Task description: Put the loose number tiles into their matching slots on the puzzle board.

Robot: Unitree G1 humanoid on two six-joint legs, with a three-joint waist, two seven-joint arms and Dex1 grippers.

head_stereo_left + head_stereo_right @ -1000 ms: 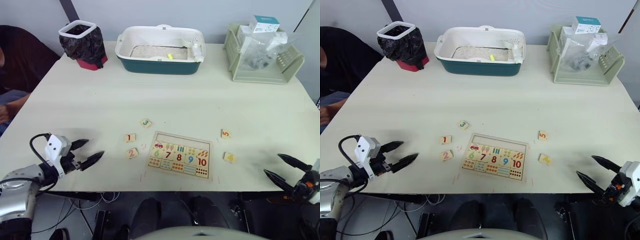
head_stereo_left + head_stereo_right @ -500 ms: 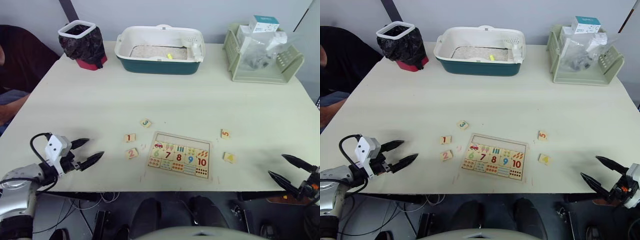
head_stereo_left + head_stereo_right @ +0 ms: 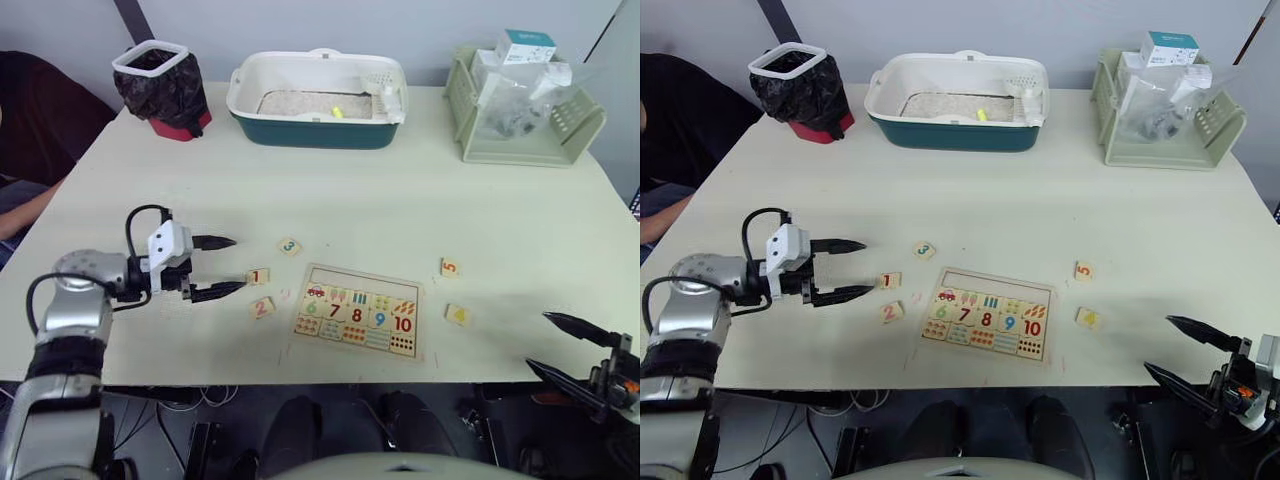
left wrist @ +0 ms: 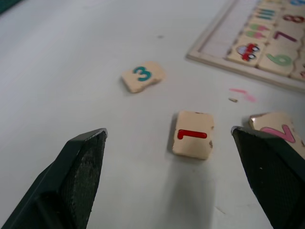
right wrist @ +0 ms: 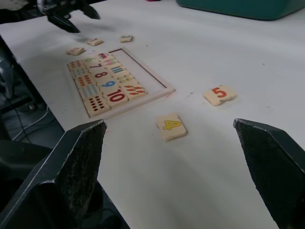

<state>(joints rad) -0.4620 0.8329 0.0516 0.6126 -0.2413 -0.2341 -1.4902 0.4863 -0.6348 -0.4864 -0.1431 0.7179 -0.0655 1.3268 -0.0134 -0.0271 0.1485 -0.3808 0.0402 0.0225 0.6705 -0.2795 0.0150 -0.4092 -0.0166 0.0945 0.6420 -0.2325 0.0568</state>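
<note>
The puzzle board (image 3: 372, 281) lies near the table's front edge, its top row of slots bare and tiles 6 to 10 seated below. Left of it lie loose tiles 1 (image 3: 258, 276), 2 (image 3: 263, 307) and 3 (image 3: 289, 246). Tiles 5 (image 3: 450, 267) and 4 (image 3: 458, 314) lie to its right. My left gripper (image 3: 238, 263) is open just left of tile 1 (image 4: 192, 134), its fingers spread wide on either side of it and not touching. My right gripper (image 3: 537, 340) hangs open off the table's front right edge, pointing toward tile 4 (image 5: 171, 126).
Along the back stand a bin lined with a black bag (image 3: 160, 85), a white and teal tray (image 3: 318, 128) and a pale green rack (image 3: 525, 140) holding a box and plastic bags. A person's arm (image 3: 30, 208) shows at the far left.
My left gripper has swung from the table's front left corner inward and forward to tile 1, still open. My right gripper has drifted slightly up, staying open.
</note>
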